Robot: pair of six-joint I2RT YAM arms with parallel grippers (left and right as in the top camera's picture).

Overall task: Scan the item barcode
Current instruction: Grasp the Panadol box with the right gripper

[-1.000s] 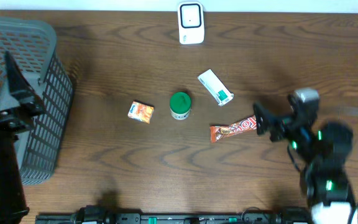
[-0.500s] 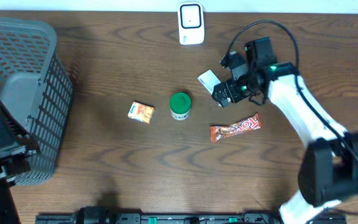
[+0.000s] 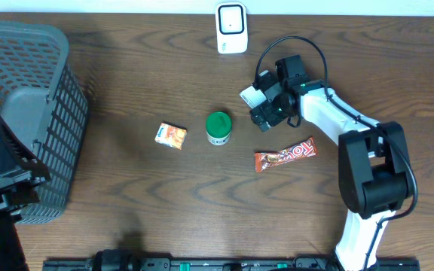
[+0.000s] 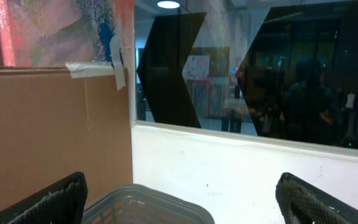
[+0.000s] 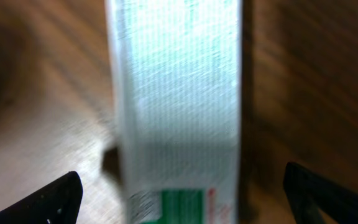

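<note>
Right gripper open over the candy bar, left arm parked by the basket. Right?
Not the candy bar: the open right gripper is over the white-and-green box, as the overhead and right wrist views show. The candy bar lies apart from it. The left arm by the basket is correct.

The overhead view was evenly and softly lit and sharp across the brown table [image 3: 126, 196], with a faint, diffuse shadow beside the basket [image 3: 59, 113]. The right wrist view was dim and heavily blurred: the white box [image 5: 179, 93] filled it out of focus, its print unreadable. The left wrist view was sharp. A ceiling lamp [image 4: 168, 4] glared at its top edge, and the dark window [image 4: 303, 74] carried murky reflections.
</note>
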